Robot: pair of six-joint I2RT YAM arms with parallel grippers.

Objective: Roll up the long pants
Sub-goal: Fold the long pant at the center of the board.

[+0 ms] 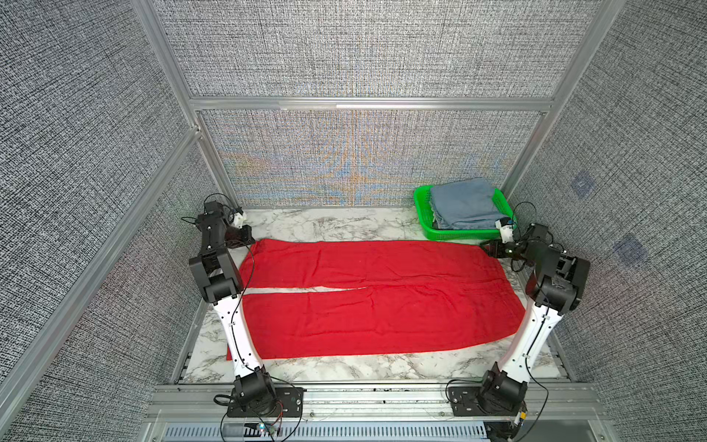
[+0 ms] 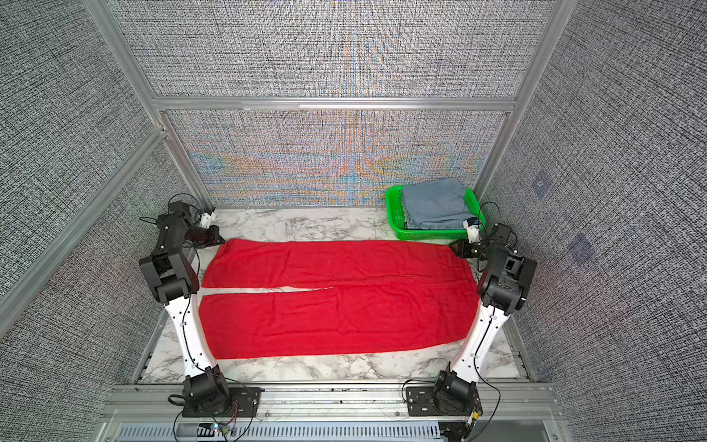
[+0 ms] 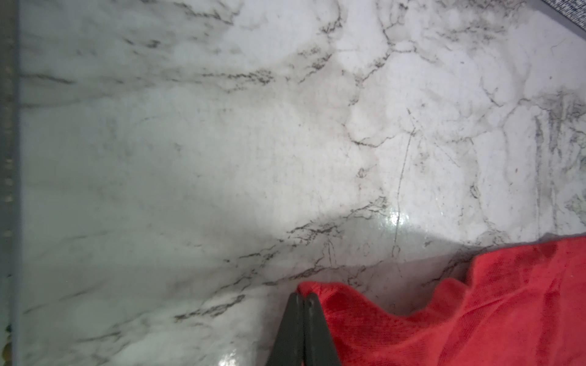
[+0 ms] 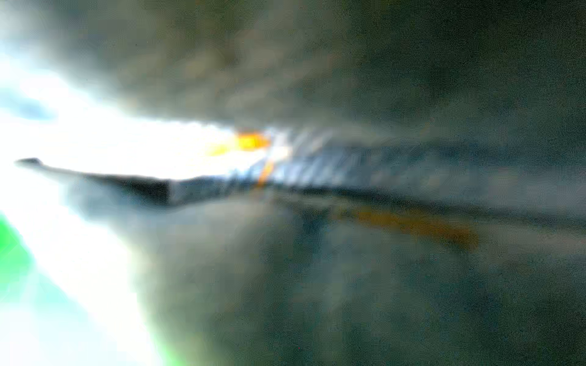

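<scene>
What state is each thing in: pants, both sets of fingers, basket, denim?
long pants, spread flat, unrolled.
left fingers, shut, seemingly pinching a far pants corner.
right fingers, at the other far corner, opening unclear.
green basket, holding the denim garment.
denim garment, folded inside it.

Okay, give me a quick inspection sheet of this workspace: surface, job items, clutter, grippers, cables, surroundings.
Surface: marble tabletop, white, glossy.
Job's things: long pants spread flat, not yet rolled, legs pointing to the robot's left.
Clutter: green basket at the far right corner, holding a folded blue-grey garment.
Grippers: left gripper shut, pinching a leg-hem corner; right gripper at the far waist corner, state unclear.
Cables: black cable on the left arm hangs over the pants' edge.
Surroundings: grey woven panels, aluminium frame.
</scene>
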